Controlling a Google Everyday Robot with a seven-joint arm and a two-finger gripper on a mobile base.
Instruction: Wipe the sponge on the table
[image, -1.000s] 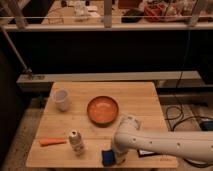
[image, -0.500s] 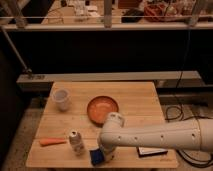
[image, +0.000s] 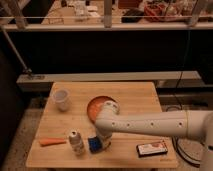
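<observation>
The dark-blue sponge (image: 93, 145) lies on the light wooden table (image: 135, 100) near its front edge, just right of a small can (image: 76, 142). My white arm reaches in from the right across the table, and my gripper (image: 101, 141) is down at the sponge, its tip hidden behind the arm's end. The sponge's right part is covered by the gripper.
An orange bowl (image: 97, 107) sits mid-table, partly behind my arm. A white cup (image: 61, 99) stands at the left rear. An orange carrot-like item (image: 52, 142) lies front left. A flat red-and-white box (image: 153, 148) lies front right. A grey ledge (image: 100, 77) runs behind.
My arm has swept leftward over the table, and the sponge has slid left with it, from near the front middle to close beside the can.
</observation>
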